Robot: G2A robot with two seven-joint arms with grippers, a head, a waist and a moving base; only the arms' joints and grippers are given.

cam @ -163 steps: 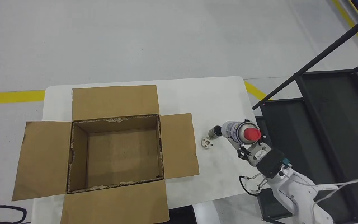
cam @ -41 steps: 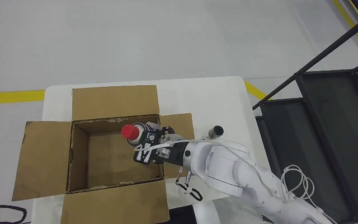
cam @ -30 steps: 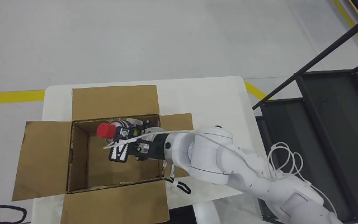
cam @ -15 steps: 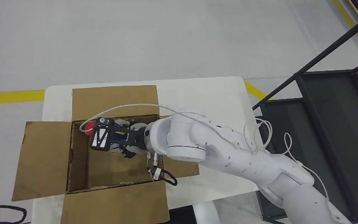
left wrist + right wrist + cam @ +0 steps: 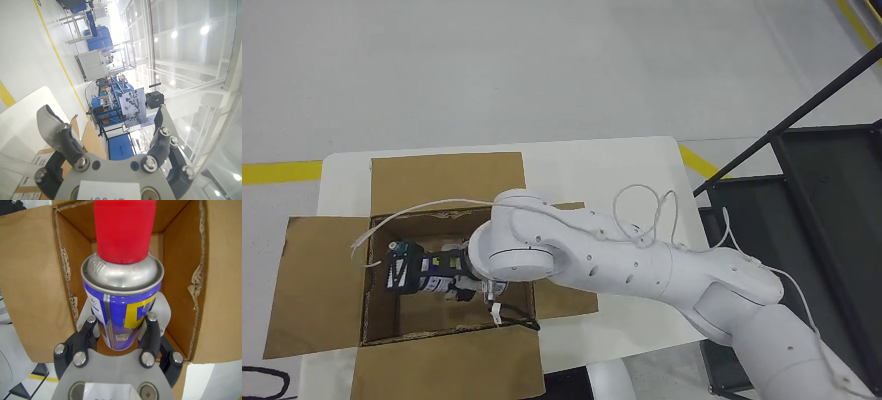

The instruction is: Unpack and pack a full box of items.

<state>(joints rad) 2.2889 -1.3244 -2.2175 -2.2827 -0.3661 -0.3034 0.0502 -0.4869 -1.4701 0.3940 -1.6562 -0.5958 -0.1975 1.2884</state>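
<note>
Box (image 5: 447,185) on left part of table (image 5: 627,170), spray can (image 5: 121,279) inside box, in right pincer (image 5: 123,315)

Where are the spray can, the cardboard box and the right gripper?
spray can (image 5: 122,275): right wrist view, silver shoulder.
cardboard box (image 5: 179,275): right wrist view, inner side wall.
right gripper (image 5: 123,313): right wrist view, midway between its fingertips.

Spray can (image 5: 121,313): blue body with a yellow block, bare silver shoulder, red cap (image 5: 123,230). Box (image 5: 447,185): plain brown cardboard, inside and flaps alike. Desk (image 5: 627,175): white. Floor (image 5: 542,60): pale grey, crossed by a yellow line (image 5: 277,172). Right pincer (image 5: 123,304): silver fingers, black links.
</note>
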